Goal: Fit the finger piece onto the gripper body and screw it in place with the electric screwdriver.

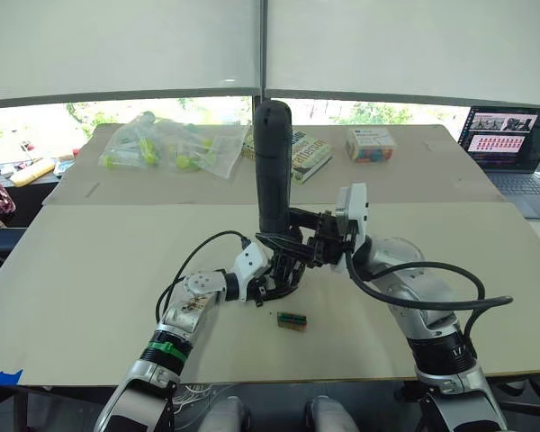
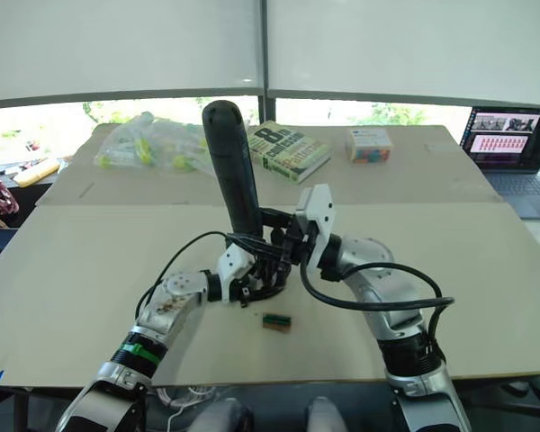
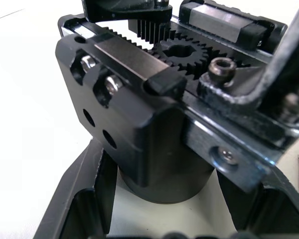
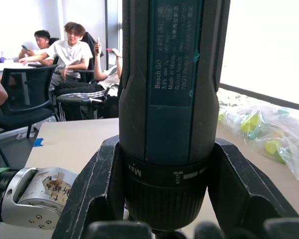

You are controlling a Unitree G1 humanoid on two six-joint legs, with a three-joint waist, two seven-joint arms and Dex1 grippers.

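The electric screwdriver (image 1: 273,162) stands upright over the middle of the table, rounded end up. My right gripper (image 1: 288,227) is shut on its lower barrel; in the right wrist view its fingers (image 4: 97,189) clamp the collar of the screwdriver (image 4: 169,99). Just below, my left gripper (image 1: 279,274) is shut on the gripper body (image 3: 139,124), whose round base sits between the fingers (image 3: 84,204). The body's gear, racks and screw heads face the left wrist camera. The screwdriver's bit is hidden behind the grippers. The finger piece is hidden in this cluster.
A small green-and-black block (image 1: 292,320) lies on the table just in front of the grippers. At the back lie a plastic bag of green items (image 1: 166,144), a book (image 1: 308,155) and a coloured box (image 1: 370,144). A laptop (image 1: 508,144) stands far right. People (image 4: 74,55) sit beyond the table.
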